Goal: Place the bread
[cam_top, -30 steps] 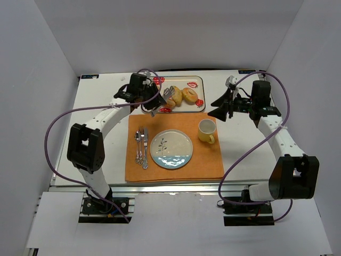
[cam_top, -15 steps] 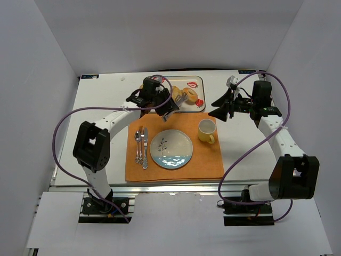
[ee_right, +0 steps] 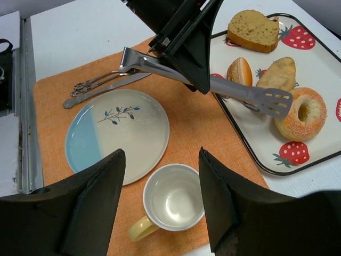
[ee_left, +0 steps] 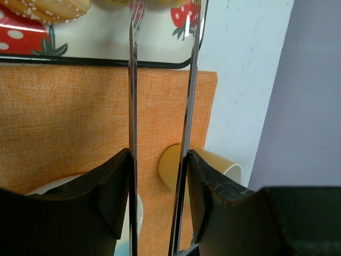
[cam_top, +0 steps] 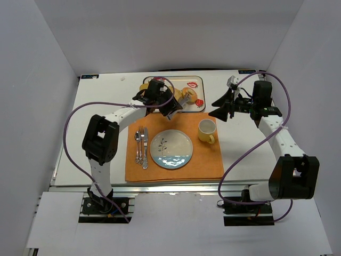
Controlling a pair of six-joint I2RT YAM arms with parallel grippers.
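Observation:
The bread, a golden sugared ring with a centre hole (ee_right: 301, 114), lies on the strawberry tray (ee_right: 250, 141) near its right near corner; it also shows in the top view (cam_top: 189, 94). My left gripper (cam_top: 169, 104) (ee_left: 159, 160) is shut on metal tongs (ee_right: 213, 80). The tongs' two arms (ee_left: 132, 106) stay apart. Their slotted tip (ee_right: 272, 101) is at the ring's left edge, and I cannot tell whether it touches. My right gripper (cam_top: 218, 105) (ee_right: 162, 151) is open and empty, above the yellow cup (ee_right: 173, 202).
A brown toast slice (ee_right: 253, 31) and two oval rolls (ee_right: 240, 72) share the tray. On the orange mat (cam_top: 208, 165) are a blue-and-white plate (cam_top: 171, 149), the cup (cam_top: 206, 130), and cutlery (cam_top: 141, 146) to the plate's left.
My left arm has swung right from the tray's left end, carrying the tongs over the tray toward the ring. The right arm has not moved.

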